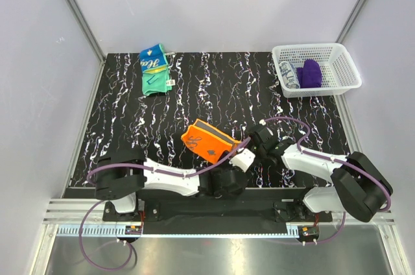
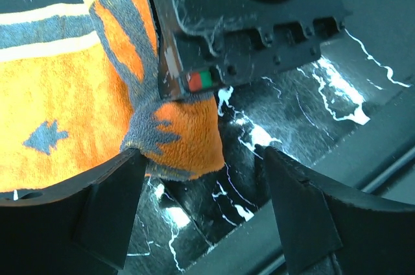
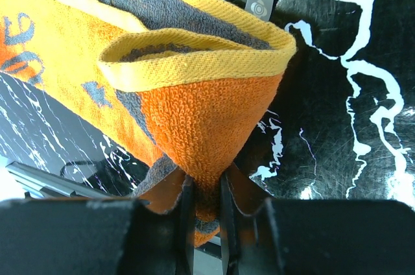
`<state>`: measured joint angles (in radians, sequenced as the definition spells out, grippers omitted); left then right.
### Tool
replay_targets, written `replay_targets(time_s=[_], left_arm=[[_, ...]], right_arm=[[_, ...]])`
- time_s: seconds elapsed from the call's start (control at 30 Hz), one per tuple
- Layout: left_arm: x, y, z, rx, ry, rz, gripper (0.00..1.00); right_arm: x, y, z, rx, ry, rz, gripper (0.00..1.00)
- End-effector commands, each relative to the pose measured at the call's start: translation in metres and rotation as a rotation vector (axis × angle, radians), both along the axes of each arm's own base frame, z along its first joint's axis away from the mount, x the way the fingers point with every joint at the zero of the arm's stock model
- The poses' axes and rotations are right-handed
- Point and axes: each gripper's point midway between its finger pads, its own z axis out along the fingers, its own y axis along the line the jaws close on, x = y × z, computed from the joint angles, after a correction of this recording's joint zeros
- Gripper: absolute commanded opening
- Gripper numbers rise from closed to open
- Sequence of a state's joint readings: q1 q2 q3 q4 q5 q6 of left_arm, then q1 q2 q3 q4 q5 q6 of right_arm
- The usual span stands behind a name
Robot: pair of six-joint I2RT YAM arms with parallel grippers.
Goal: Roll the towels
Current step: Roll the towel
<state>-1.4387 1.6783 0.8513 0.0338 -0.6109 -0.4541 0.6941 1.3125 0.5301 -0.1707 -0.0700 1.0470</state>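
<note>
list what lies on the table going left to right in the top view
teal towel → orange towel → white basket

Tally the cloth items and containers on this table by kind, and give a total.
Towels on the tabletop: 2 (orange towel, teal towel)
Baskets: 1 (white basket)
Cloths in the basket: 2 (purple cloth, pale patterned cloth)
Total: 5
</note>
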Motion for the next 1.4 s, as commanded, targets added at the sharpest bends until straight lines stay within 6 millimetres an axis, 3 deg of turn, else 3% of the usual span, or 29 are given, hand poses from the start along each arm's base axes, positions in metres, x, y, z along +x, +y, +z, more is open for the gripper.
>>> replay_targets(time_s=[0.0, 0.1, 0.2, 0.33, 0.57, 0.7, 0.73, 0.8, 0.87, 0.97, 1.07, 1.2, 1.27, 1.33, 1.37], left_arm=[[0.01, -0.01, 0.007, 0.006, -0.056, 0.032, 0.78], [0.012, -0.01, -0.007, 0.052, -0.05, 0.037, 0.74], [0.017, -0.004, -0.015, 0.069, -0.042, 0.059, 0.61], [0.024, 0.003, -0.013, 0.034, -0.027, 0.095, 0.3], [0.022, 0.005, -0.01, -0.003, 0.007, 0.079, 0.08], [0.015, 0.001, -0.001, -0.052, 0.044, 0.051, 0.05], [0.014, 0.0, 0.001, -0.061, 0.052, 0.048, 0.05], [0.011, 0.0, 0.005, -0.083, 0.073, 0.037, 0.04], [0.01, 0.001, 0.004, -0.103, 0.093, 0.038, 0.04], [0.009, 0.001, 0.001, -0.126, 0.133, 0.034, 0.04], [0.006, 0.001, 0.0, -0.151, 0.167, 0.027, 0.03], [0.005, 0.001, -0.001, -0.219, 0.246, 0.018, 0.03], [0.006, 0.002, 0.0, -0.289, 0.299, 0.03, 0.03], [0.012, 0.0, 0.008, -0.395, 0.373, 0.041, 0.02], [0.011, 0.006, 0.005, -0.419, 0.401, 0.043, 0.02]], right_arm=[[-0.007, 0.001, 0.0, -0.011, 0.029, 0.008, 0.2], [-0.009, 0.007, 0.002, 0.016, 0.035, 0.022, 0.19], [-0.01, 0.01, 0.006, 0.025, 0.036, 0.028, 0.19], [-0.013, 0.008, 0.008, 0.021, 0.039, 0.033, 0.19], [-0.018, 0.002, 0.013, 0.011, 0.034, 0.03, 0.2], [-0.016, -0.007, 0.021, -0.023, 0.01, 0.018, 0.37], [-0.015, -0.009, 0.024, -0.033, -0.002, 0.019, 0.51], [-0.013, -0.017, 0.032, -0.07, -0.015, 0.001, 0.62], [-0.01, -0.033, 0.034, -0.155, -0.037, -0.013, 0.75], [-0.002, -0.054, 0.051, -0.231, -0.085, -0.06, 0.85], [0.003, -0.072, 0.064, -0.273, -0.121, -0.114, 0.88], [0.004, -0.071, 0.081, -0.191, -0.197, -0.138, 0.89], [0.005, -0.055, 0.095, -0.059, -0.257, -0.118, 0.87], [-0.003, -0.047, 0.085, 0.013, -0.254, -0.092, 0.85], [-0.003, -0.035, 0.096, 0.102, -0.293, -0.069, 0.85]])
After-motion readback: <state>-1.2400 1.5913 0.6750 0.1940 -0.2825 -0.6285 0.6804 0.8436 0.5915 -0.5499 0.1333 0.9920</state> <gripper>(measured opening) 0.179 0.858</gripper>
